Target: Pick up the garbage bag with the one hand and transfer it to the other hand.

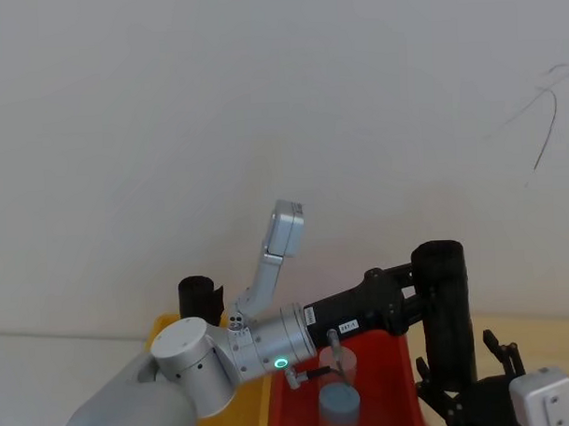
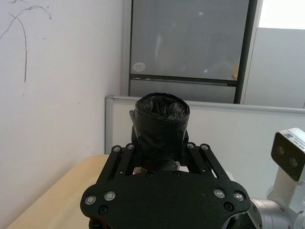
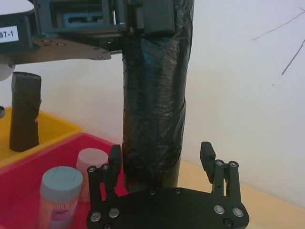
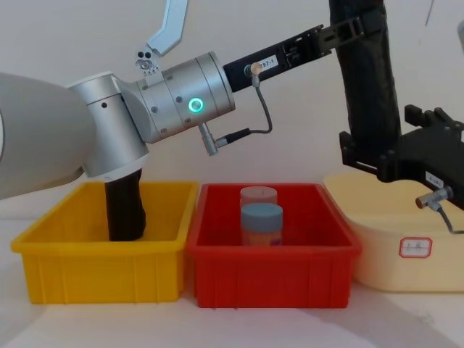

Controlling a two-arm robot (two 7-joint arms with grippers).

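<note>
The garbage bag (image 1: 444, 310) is a tall black roll of crinkled plastic, held upright in the air above the right edge of the red bin. My left gripper (image 4: 348, 29), on the silver arm with the green ring, is shut on the roll's upper part (image 2: 162, 129). My right gripper (image 3: 161, 152) is open lower down, with its fingers on either side of the roll's bottom section (image 3: 153, 109). One finger is close to the plastic and the other stands well clear. In the chest view the right gripper (image 4: 377, 145) comes in from the right at the roll's lower end (image 4: 370, 87).
A second black roll (image 4: 125, 206) stands in the yellow bin (image 4: 94, 268) at the left. The red bin (image 4: 272, 272) in the middle holds two lidded jars (image 4: 261, 221). A cream tub (image 4: 406, 246) sits at the right, under the right gripper. A white wall is close behind.
</note>
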